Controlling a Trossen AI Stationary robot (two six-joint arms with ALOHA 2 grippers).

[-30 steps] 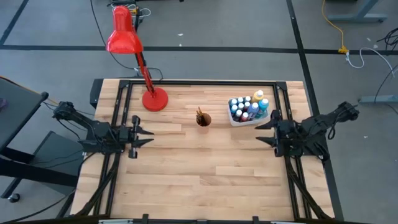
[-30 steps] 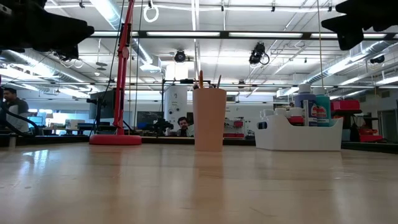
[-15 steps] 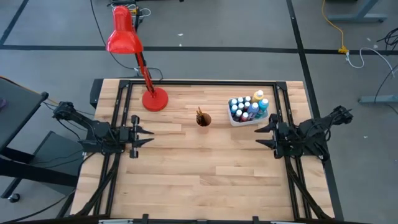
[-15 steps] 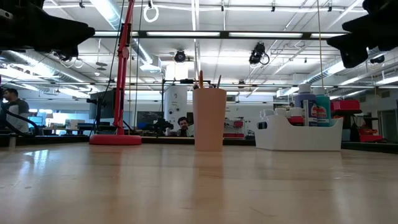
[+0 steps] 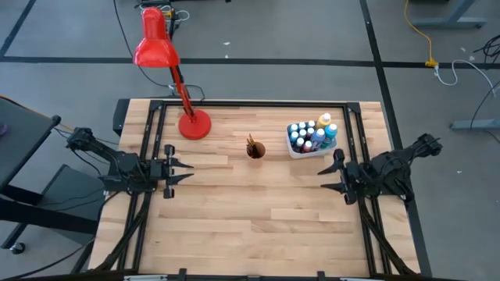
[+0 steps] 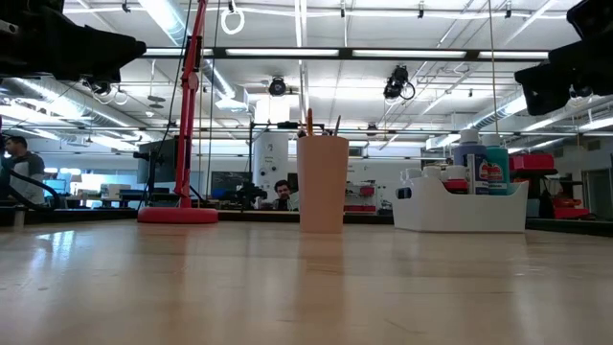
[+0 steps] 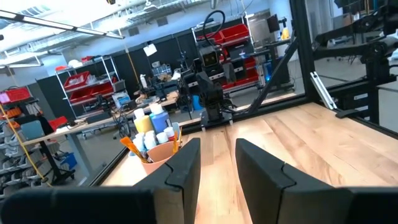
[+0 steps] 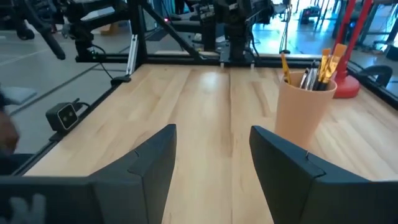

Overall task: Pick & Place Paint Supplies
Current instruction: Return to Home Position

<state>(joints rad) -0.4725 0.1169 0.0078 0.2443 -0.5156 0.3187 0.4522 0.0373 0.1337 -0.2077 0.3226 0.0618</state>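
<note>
Over the left side of the desk (image 5: 250, 222): left end effector (image 5: 184, 171), pointing in toward the middle, fingers apart, nothing between them. Over the right side: right end effector (image 5: 331, 172), facing the left one across the boards, fingers about half open, likewise empty. Both raised above the wood, apart from everything standing on it.

Toward the far middle of the desk: orange cup (image 5: 256, 151), upright, with the paintbrushes (image 5: 251, 142) standing in it, orange-yellow ends up. In the low view, a few brush tips poking above the rim. Near the cup on its right, not touching it: white tub (image 5: 310, 154), packed with paint bottles (image 5: 309, 134) standing upright, blue, yellow and dark ones with white tops side by side.

Left of the cup, near the far edge: red lamp (image 5: 194, 125), round base on the wood, stem leaning back, shade out past the desk's far edge.

In the left wrist view, cup and bottles ahead, beyond the 2 dark fingers. In the right wrist view, cup with brushes close ahead, lamp base behind it.

Beyond the desk, in the low view: 1 person (image 6: 13, 158) at the far left of the room, another person (image 6: 281, 195) partly hidden behind the cup.
</note>
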